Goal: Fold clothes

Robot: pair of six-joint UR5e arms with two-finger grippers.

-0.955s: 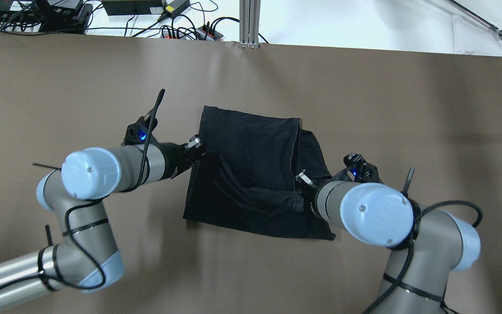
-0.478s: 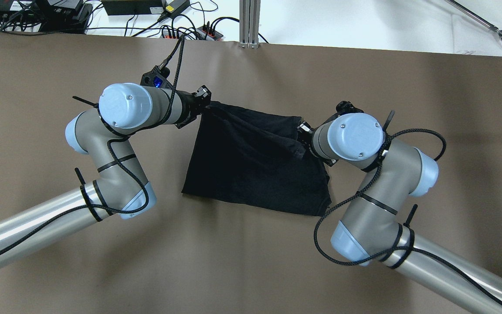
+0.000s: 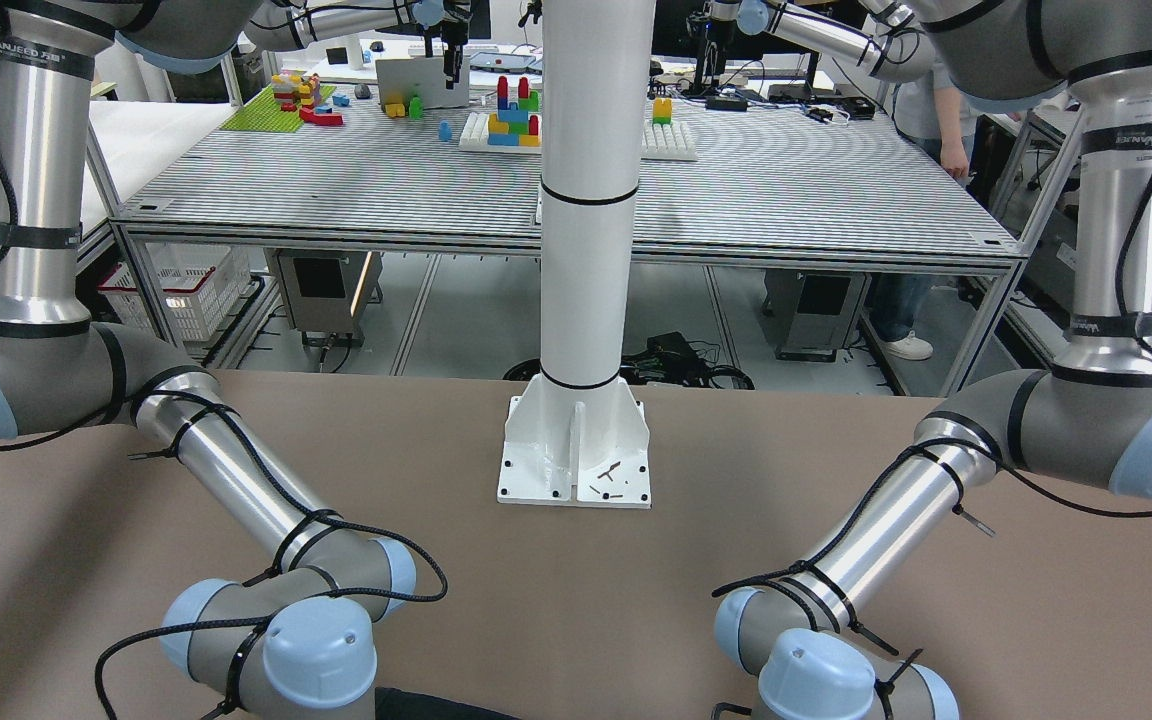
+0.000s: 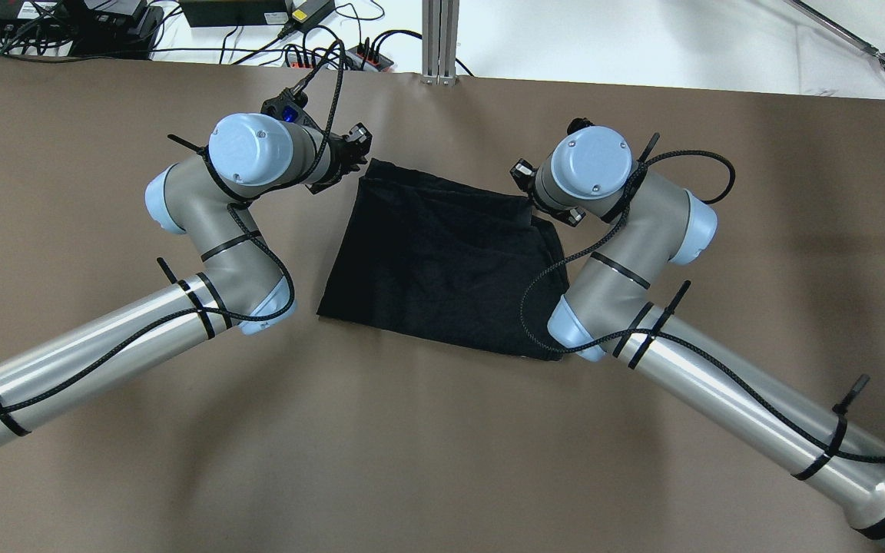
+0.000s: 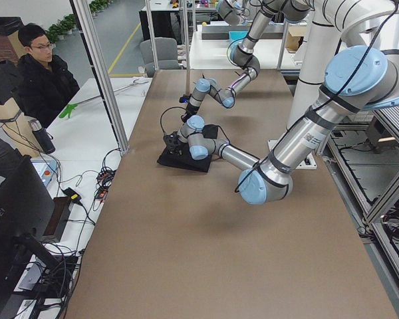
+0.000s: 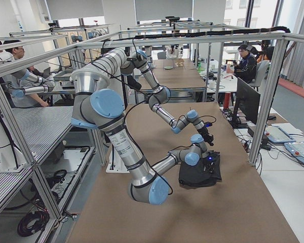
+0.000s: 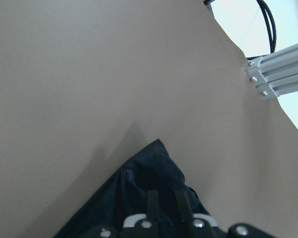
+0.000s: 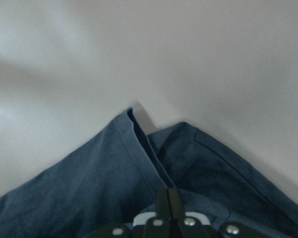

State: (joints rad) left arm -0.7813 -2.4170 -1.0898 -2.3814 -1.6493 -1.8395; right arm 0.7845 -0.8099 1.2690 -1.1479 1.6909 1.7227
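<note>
The black garment [image 4: 442,261] lies flat on the brown table, doubled over on itself. My left gripper [image 4: 359,146] is at its far left corner. In the left wrist view the gripper [image 7: 166,193] has its fingers close together with the dark cloth [image 7: 139,183] between them. My right gripper [image 4: 521,175] is at the far right corner. In the right wrist view it [image 8: 167,191] is pinched shut on the layered hem of the cloth [image 8: 89,188]. The front-facing view shows only a sliver of the garment [image 3: 436,705] and no gripper.
Cables and power strips [image 4: 319,54] and an aluminium post [image 4: 439,38] lie just past the table's far edge. The white pole's base plate [image 3: 576,470] stands on the robot's side of the table. A seated person [image 5: 43,73] is beside the table.
Both grippers have carried the garment's near edge up and over to the far edge. The cloth now lies doubled and flatter, and both arms reach farther out.
</note>
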